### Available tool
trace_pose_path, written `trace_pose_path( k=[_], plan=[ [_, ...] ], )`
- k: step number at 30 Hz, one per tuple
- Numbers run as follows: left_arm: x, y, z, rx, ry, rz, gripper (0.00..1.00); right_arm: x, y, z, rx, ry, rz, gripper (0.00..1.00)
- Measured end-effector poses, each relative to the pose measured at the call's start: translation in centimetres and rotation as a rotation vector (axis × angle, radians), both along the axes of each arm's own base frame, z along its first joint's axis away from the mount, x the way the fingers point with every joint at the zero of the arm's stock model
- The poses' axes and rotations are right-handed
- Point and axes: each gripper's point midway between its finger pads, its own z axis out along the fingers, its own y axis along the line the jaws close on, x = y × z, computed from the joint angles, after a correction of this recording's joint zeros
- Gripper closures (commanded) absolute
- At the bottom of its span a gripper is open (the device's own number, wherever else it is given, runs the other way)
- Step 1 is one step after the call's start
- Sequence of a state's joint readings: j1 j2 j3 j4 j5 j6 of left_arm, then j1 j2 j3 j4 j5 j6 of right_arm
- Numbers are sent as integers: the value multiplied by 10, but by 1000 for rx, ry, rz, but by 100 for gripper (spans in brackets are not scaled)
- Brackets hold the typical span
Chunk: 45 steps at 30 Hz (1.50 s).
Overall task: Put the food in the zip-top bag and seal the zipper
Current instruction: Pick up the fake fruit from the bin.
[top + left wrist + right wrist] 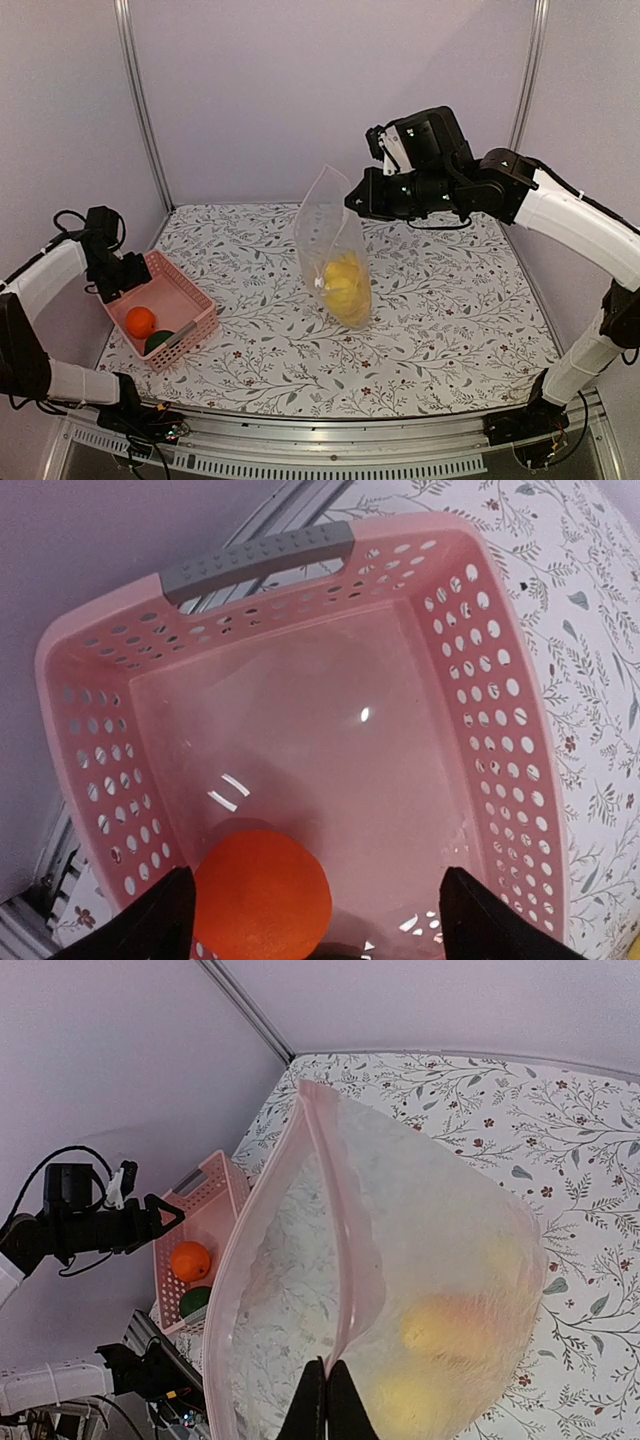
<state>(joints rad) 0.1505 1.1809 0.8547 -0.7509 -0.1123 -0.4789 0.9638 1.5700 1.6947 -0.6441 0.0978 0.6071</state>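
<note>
The clear zip-top bag hangs upright over the table's middle with yellow fruits in its bottom. My right gripper is shut on the bag's upper edge; in the right wrist view it pinches the zipper strip, and the bag's mouth gapes to the left. The round orange and a dark green piece lie in the pink basket. My left gripper is open above the basket's far end; in the left wrist view it hangs over the orange.
The basket stands at the table's left edge, close to the left wall. Its grey handle is on the far rim. The flowered tablecloth covers the table. Metal frame posts stand at the back corners.
</note>
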Motion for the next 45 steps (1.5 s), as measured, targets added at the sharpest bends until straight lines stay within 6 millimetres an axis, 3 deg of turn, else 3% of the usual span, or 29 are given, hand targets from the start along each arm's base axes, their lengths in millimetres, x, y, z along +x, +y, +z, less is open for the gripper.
trace_pose_path(
  k=[15,28,33,45],
  plan=[
    [-5,3,-37,-29,132,10,20,-1,-2,1,1,-2,-2,100],
    [-25,7,-64,-14,292,45,21,-1,-6,1,-2,-7,-12,100],
    [-29,4,-74,-13,347,37,34,-1,-9,3,0,-15,-22,100],
    [-25,2,-68,-14,324,33,40,-2,-11,3,-2,-15,-24,100]
  ],
)
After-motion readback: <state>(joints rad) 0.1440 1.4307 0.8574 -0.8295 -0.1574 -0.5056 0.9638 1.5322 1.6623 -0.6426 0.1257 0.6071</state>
